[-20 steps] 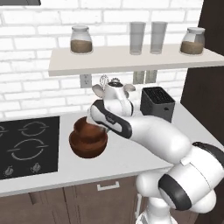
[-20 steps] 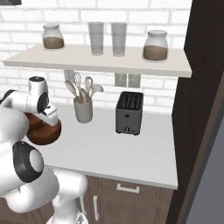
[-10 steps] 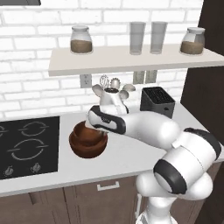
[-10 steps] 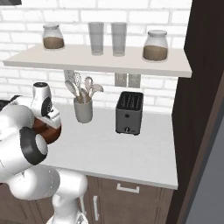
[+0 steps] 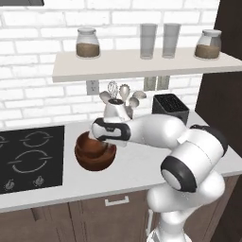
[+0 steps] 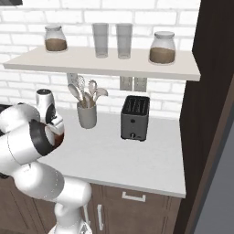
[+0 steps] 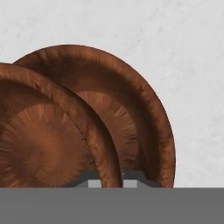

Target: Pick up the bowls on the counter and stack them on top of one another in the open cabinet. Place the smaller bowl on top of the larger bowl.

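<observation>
Looking over the arm from the left base, you see the two brown bowls together on the surface [image 5: 142, 175], just right of the cooktop [image 5: 28, 156]; the smaller bowl [image 5: 90, 142] is over the larger bowl [image 5: 97, 159], not nested in it, its rim rising above the larger rim on the left; the gripper [image 5: 100, 137] is down at the bowls' upper right rim, though you cannot tell from this side how far apart its fingers stand; behind the arm are a utensil cup [image 5: 118, 106] and a black toaster [image 5: 170, 108]; the shelf [image 5: 142, 64] above carries two jars [image 5: 88, 43] and two glasses [image 5: 148, 41], and neither bowl is on it yet.

From the right base, the arm's white bulk covers most of the bowls; you catch just a sliver of brown at the larger bowl [image 6: 58, 137] beside the elbow; the utensil cup [image 6: 87, 114] and toaster [image 6: 135, 118] stand on the surface [image 6: 137, 164] to the right, well apart from the bowls; the shelf [image 6: 105, 64] runs above them.

Through the hand camera, you look straight down into both bowls; the smaller bowl [image 7: 39, 144] overlaps the left of the larger bowl [image 7: 135, 118]; the fingers [image 7: 131, 177] peek up at the bottom edge, narrowly spaced, with the smaller bowl's rim running down between them; whether they actually pinch it, you cannot tell.
</observation>
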Controlling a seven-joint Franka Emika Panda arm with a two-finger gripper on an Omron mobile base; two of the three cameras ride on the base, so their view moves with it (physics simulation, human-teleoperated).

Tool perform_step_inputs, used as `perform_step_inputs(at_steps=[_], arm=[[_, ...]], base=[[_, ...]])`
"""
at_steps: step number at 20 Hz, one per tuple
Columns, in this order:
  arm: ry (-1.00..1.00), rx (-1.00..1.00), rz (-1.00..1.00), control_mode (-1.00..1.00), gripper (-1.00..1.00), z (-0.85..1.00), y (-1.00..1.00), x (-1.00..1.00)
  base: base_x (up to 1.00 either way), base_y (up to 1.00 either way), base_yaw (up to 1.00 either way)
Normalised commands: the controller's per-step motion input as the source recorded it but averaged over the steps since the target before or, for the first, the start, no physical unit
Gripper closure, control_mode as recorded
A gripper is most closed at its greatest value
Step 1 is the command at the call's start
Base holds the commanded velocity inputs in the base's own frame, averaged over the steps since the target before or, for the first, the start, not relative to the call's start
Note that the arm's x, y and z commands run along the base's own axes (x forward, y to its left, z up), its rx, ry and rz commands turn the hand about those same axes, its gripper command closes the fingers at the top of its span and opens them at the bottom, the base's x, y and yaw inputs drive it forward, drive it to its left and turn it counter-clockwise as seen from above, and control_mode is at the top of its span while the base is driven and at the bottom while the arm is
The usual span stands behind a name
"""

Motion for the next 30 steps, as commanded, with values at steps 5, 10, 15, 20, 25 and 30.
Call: perform_step_inputs(at_steps=[5, 10, 15, 20, 25, 30], arm=[[-0.02, 0.00, 0.00, -1.00, 1.00, -0.32, 0.07, 0.18], [-0.02, 0.00, 0.00, -1.00, 1.00, -0.22, 0.01, 0.22], [-0.01, 0.00, 0.00, -1.00, -1.00, 0.11, 0.04, 0.04], [0.00, 0.01, 0.00, -1.00, -1.00, 0.49, 0.04, 0.00], [0.01, -0.01, 0.00, -1.00, -1.00, -0.04, -0.41, -0.20], [0.00, -0.03, 0.04, -1.00, -1.00, -0.33, -0.30, -0.03]], base=[[0.00, 0.00, 0.00], [0.00, 0.00, 0.00], [0.00, 0.00, 0.00], [0.00, 0.00, 0.00], [0.00, 0.00, 0.00], [0.00, 0.00, 0.00]])
